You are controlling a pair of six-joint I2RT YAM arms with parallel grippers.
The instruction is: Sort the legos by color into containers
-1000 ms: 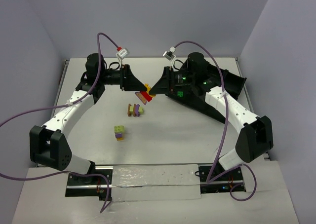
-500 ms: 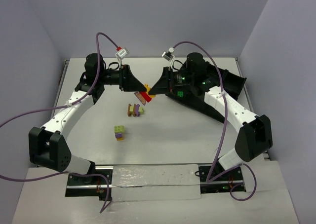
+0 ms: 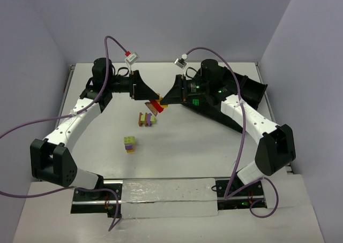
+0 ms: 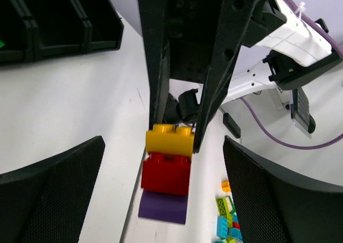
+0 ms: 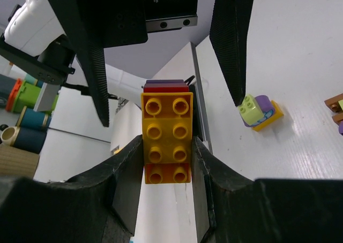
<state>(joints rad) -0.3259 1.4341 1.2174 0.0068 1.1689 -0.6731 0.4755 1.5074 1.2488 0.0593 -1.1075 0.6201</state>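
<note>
**Right pincer holds the stack, left pincer spread wide**

Two loose clusters of legos lie on the white surface, left of centre. The nearer cluster point(image 3: 129, 143) shows a yellow-green brick over purple on a yellow base. The farther cluster point(image 3: 146, 119) lies just to its right and mixes purple, orange and yellow-green. They are near each other but not touching.

Just beyond the farther cluster the two arms meet nose to nose. The left pincer point(image 3: 151, 97) stands wide. In its own wrist view its fingers point(image 4: 53, 189) sit far out to either side with clear space between them and the bricks. The right wrist view shows the same, with those fingers apart from the stack on both sides.

The stack point(image 3: 156, 105) sits between the two pincers. It has a yellow brick point(image 4: 170, 138) uppermost in the left wrist view, a red brick point(image 4: 166, 173) under it and a purple plate point(image 4: 163, 206) at the end. It does not touch the surface.

The right pincer point(image 3: 164, 98) is closed narrow on the stack. Its fingers point(image 5: 126, 173) press the two long sides of the yellow brick, studs facing that camera.

The black tray point(image 3: 253, 89) lies at the far right of the surface, partly behind the right arm and well apart from the stack and both clusters.
</note>
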